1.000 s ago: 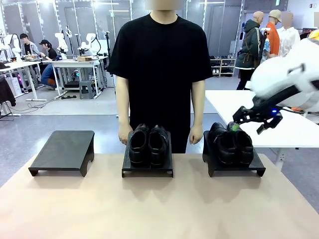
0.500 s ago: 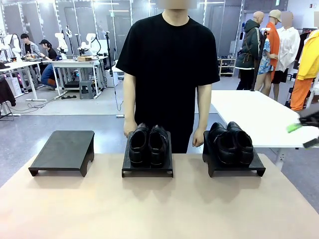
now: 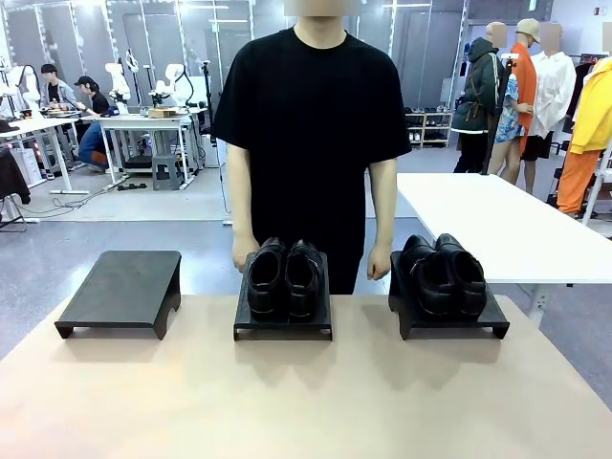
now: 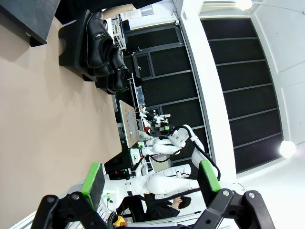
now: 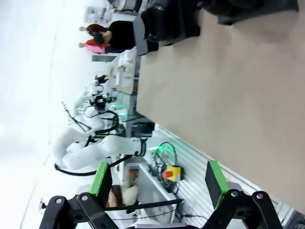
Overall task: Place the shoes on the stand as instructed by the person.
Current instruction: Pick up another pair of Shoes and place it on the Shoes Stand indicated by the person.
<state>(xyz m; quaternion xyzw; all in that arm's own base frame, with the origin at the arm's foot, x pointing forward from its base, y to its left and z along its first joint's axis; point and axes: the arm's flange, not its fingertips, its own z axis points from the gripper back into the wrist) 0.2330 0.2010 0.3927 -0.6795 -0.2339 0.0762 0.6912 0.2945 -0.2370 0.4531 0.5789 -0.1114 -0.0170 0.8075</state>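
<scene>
One pair of glossy black shoes (image 3: 284, 277) sits on the middle black stand (image 3: 283, 327), and a second pair (image 3: 442, 275) sits on the right stand (image 3: 449, 323). The left stand (image 3: 120, 290) carries nothing. The person (image 3: 311, 134) stands behind the middle stand, arms hanging, a hand at each side of it. In the left wrist view my left gripper (image 4: 151, 181) is open over the table's near edge, with shoes (image 4: 102, 40) far off. My right gripper (image 5: 157, 181) is open too, with a stand with shoes (image 5: 164, 21) far ahead.
The tan table (image 3: 306, 392) spreads wide in front of the three stands. A white table (image 3: 497, 229) stands behind at the right. Other people work farther back in the room.
My right arm, which hovered by the right pair of shoes, has pulled away to the right and left the front view. The person swayed slightly; the shoes stayed put.
</scene>
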